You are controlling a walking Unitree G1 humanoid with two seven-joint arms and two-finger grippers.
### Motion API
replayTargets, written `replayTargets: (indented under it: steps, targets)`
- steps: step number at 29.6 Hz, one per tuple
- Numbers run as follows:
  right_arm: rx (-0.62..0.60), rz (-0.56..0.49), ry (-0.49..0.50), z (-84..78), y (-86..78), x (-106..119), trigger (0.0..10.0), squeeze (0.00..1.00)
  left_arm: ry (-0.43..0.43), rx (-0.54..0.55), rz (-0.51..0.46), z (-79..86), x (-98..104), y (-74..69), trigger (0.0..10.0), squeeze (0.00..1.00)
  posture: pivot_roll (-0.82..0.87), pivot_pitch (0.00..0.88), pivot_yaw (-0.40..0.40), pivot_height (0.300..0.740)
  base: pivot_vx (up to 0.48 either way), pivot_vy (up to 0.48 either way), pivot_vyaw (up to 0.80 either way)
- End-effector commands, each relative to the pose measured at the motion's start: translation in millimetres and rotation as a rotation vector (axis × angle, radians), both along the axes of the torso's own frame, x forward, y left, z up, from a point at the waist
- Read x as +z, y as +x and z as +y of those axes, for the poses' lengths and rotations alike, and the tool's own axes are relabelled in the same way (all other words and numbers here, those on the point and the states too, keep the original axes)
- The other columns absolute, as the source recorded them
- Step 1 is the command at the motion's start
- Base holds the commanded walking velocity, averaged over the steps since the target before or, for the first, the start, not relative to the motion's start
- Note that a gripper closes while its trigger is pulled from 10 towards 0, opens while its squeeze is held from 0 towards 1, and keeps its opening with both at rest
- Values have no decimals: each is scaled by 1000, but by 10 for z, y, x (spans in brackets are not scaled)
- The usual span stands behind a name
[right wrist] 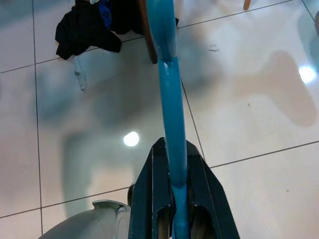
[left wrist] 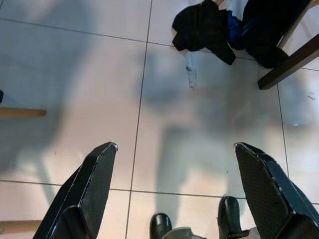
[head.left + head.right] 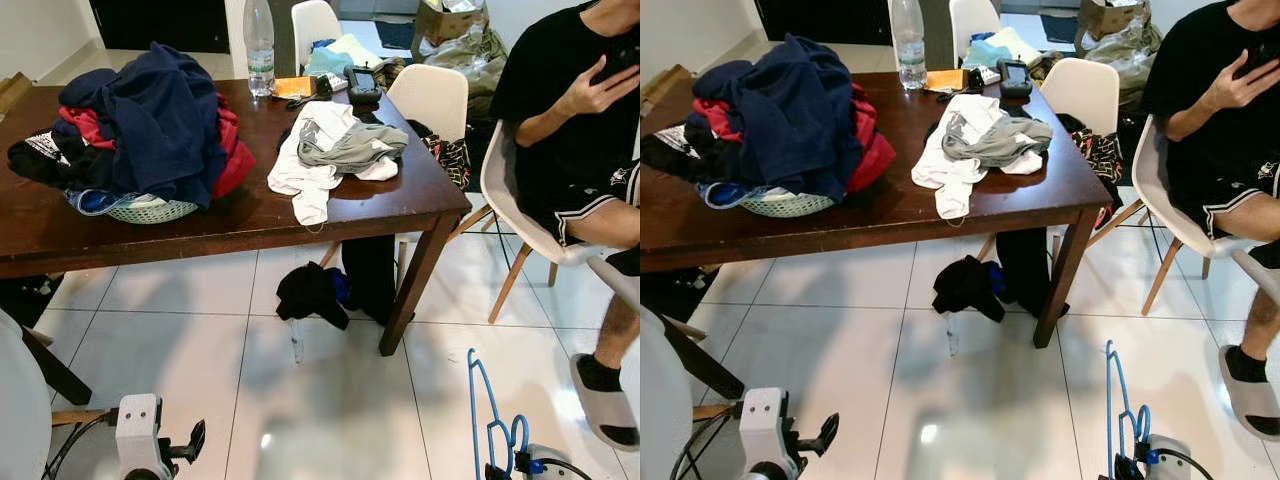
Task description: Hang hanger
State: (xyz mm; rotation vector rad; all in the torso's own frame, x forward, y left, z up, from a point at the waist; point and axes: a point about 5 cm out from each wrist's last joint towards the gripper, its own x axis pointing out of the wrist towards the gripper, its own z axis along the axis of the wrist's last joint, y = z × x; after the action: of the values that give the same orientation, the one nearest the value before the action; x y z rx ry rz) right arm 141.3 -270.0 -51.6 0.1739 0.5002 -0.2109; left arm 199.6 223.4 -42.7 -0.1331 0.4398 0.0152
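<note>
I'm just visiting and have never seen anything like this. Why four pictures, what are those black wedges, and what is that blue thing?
The top two pictures come from a walking robot's head camera, looking down at a room. The other two come from cameras on its wrists, looking along its fingers.

The black wedges are the left gripper, fingers spread apart over the tiled floor. The right gripper is shut on a blue hanger, which the robot is meant to hang up.

Ahead stands a wooden table with a laundry basket heaped with clothes, a loose pile of white and grey garments and a water bottle. Dark clothes lie on the floor beneath. A person sits on a white chair to the right.
</note>
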Motion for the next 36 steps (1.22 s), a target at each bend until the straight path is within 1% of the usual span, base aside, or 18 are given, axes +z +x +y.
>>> replayTargets:
  steps: [1,3,7,14,19,21,30,31,32,33,34,36]
  targets:
    - [-13,3,9,3,-52,-14,10000,0,2,19,16,61,-34,-89,10000,0,93,167,-25,740,0,0,0]
    - [-18,5,11,5,-86,-19,10000,0,1,20,14,60,-38,-112,10000,0,94,145,-20,740,0,0,0]
    - [-25,6,12,10,-112,-23,10000,0,0,21,15,61,-45,-135,10000,0,93,138,-16,740,0,0,0]
    - [-26,7,18,12,-117,-17,10000,0,-3,17,13,42,-48,-138,10000,0,100,129,-29,740,0,0,0]
    - [-23,10,25,8,-91,-14,10000,0,-3,23,10,19,-43,-115,10000,0,102,116,-36,740,0,0,0]
    - [-22,11,27,3,-51,-7,10000,0,-3,26,10,9,-35,-80,10000,0,97,115,-31,740,0,0,0]
    - [-19,22,29,9,13,-11,10000,0,-12,1,38,-12,-45,-35,10000,0,112,80,-27,740,0,0,0]
    - [1,32,17,25,52,-12,10000,0,-17,-5,44,-17,-48,-32,10000,0,114,75,-28,740,0,0,0]
    - [1,32,17,25,52,-12,10000,0,-17,-5,44,-17,-48,-32,10000,0,114,75,-28,740,0,0,0]
    - [27,42,-1,43,106,-9,10000,0,-19,-12,50,-24,-51,-29,10000,0,118,65,-32,740,0,0,0]
    - [27,42,-1,43,106,-9,10000,0,-19,-12,50,-24,-51,-29,10000,0,118,65,-32,740,0,0,0]
    - [56,58,-41,56,189,1,10000,0,-16,-17,52,-32,-53,-24,10000,0,125,51,-37,740,0,0,0]
